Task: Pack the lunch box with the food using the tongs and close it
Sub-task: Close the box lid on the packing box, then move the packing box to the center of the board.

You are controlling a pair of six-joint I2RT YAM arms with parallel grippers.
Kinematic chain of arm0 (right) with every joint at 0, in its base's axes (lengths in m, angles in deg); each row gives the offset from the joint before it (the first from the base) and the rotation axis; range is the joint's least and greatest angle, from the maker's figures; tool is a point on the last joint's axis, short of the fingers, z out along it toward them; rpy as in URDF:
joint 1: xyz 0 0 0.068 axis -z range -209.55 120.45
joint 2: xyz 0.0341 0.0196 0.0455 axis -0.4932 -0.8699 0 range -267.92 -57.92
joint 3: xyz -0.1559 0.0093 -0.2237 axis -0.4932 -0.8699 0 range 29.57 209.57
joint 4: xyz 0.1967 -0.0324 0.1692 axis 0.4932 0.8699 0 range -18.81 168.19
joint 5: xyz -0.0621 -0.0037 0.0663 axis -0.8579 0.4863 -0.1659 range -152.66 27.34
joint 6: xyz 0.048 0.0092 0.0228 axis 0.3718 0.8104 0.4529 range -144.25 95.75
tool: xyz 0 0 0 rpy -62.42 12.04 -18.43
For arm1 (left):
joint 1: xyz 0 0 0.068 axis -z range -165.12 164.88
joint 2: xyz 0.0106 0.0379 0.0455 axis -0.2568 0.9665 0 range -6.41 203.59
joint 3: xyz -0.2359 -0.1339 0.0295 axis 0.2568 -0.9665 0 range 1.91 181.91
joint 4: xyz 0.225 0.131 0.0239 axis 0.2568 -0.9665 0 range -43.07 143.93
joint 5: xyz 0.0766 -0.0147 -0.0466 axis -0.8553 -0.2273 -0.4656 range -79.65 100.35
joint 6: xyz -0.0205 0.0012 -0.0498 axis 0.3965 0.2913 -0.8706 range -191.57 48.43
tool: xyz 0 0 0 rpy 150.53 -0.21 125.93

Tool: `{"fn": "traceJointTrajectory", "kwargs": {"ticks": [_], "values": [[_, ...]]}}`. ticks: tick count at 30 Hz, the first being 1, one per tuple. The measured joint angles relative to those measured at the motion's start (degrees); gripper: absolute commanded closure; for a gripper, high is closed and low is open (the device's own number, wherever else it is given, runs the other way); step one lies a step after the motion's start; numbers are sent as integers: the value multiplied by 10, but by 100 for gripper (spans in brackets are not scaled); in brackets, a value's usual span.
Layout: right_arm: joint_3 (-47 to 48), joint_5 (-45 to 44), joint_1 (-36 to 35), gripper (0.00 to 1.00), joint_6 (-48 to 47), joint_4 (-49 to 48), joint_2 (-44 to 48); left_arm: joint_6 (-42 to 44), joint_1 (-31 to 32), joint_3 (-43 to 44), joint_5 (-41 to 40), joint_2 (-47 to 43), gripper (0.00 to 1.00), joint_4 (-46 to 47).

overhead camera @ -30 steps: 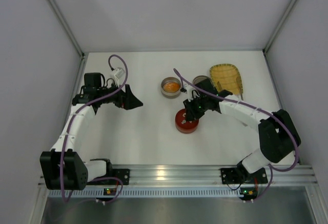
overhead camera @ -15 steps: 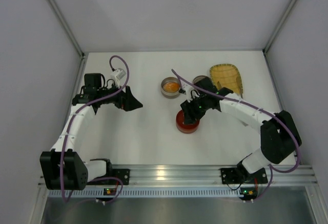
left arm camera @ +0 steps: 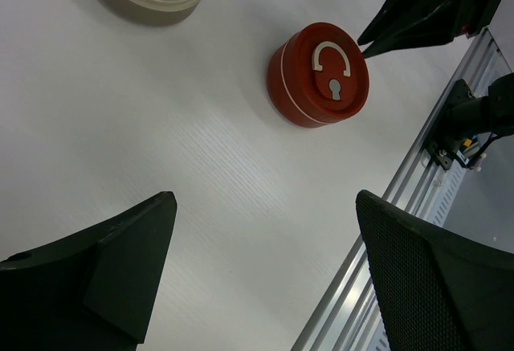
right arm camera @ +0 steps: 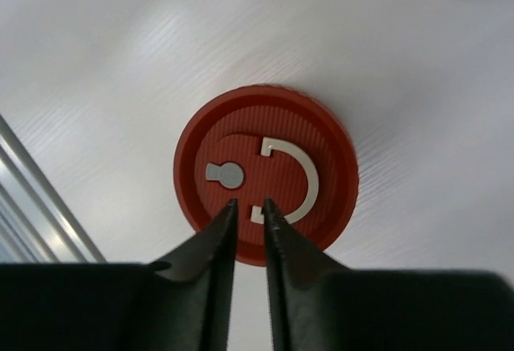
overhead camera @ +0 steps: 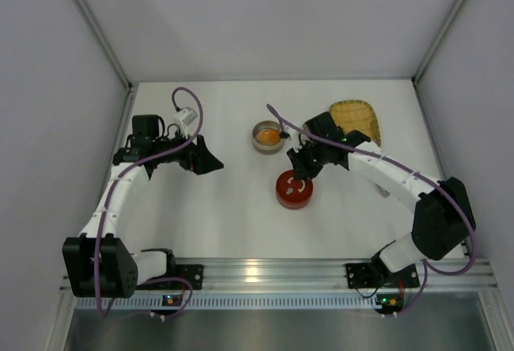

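1. Overhead, the left gripper (overhead camera: pixel 213 161) hangs above the bare left part of the table (overhead camera: pixel 225 214), well apart from everything. The right gripper (overhead camera: pixel 299 171) is at the far edge of the red container (overhead camera: pixel 293 191). Beyond it a round tin (overhead camera: pixel 268 136) holds the orange food (overhead camera: pixel 270 135), and a yellow woven tray (overhead camera: pixel 357 118) lies further right. I cannot make out the tongs.
2. Next, the left wrist view: the left gripper (left arm camera: pixel 265 275) is spread wide with only table between its fingers (left arm camera: pixel 120 271). The red container (left arm camera: pixel 319 74) stands ahead, its lid on, with the right gripper (left arm camera: pixel 377 36) over its rim.
3. Finally, the right wrist view: the right gripper (right arm camera: pixel 249 206) is nearly together, a thin slit left, clasping nothing. Its tips sit over the lid's white ring handle (right arm camera: pixel 305 178).
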Motion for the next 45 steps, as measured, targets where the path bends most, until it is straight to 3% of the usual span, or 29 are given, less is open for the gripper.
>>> {"fn": "traceJointTrajectory", "kwargs": {"ticks": [3,7,12,13,30,36,45], "values": [[12,-9,0,93,-17,2,0,2,0,0,0,0,2,0],[26,-5,1,88,-37,6,-3,2,0,0,0,0,2,0],[40,-4,1,54,-54,7,-27,2,0,0,0,0,2,1],[48,-4,1,53,-58,9,-38,2,0,0,0,0,2,1],[101,-2,17,52,-150,19,-161,1,0,0,0,0,2,3],[103,15,23,60,-184,25,-163,2,0,0,0,0,2,4],[37,45,25,64,-225,50,-119,2,0,0,-2,0,2,4]]}}
